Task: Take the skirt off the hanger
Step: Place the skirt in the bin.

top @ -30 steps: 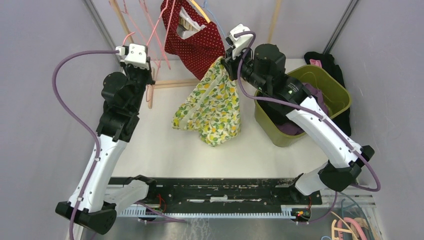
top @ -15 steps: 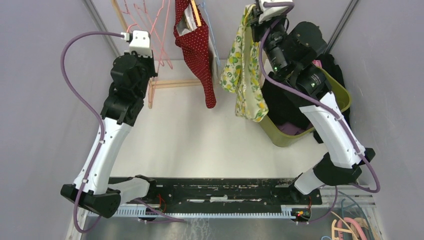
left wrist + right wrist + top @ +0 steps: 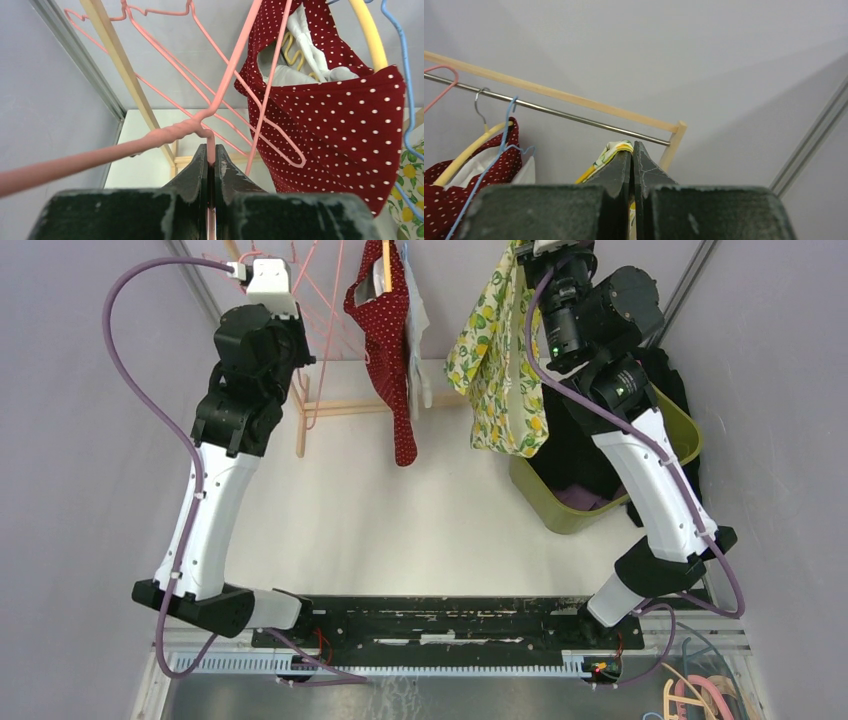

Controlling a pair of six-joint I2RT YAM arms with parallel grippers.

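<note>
- Skirt (image 3: 500,370) and hanger (image 3: 170,136) have parted: at left, the left hand (image 3: 211,156), pressed together, pinches the bare pink wire hanger, held high.
- Centre, a red spotted garment (image 3: 392,350) hangs apart from both.
- At right, the right hand (image 3: 632,150) pinches the lemon-print skirt's top edge. A second ago it sagged onto the desk (image 3: 400,530); now it hangs clear by the bin (image 3: 565,520). Removal looks done.

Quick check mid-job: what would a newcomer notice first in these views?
The lemon-print skirt, pinched in the right claw, dangles high at the back right by the green bin. At back left, the left claw is clamped on a pink hanger, with a red dotted garment hanging between them.
</note>
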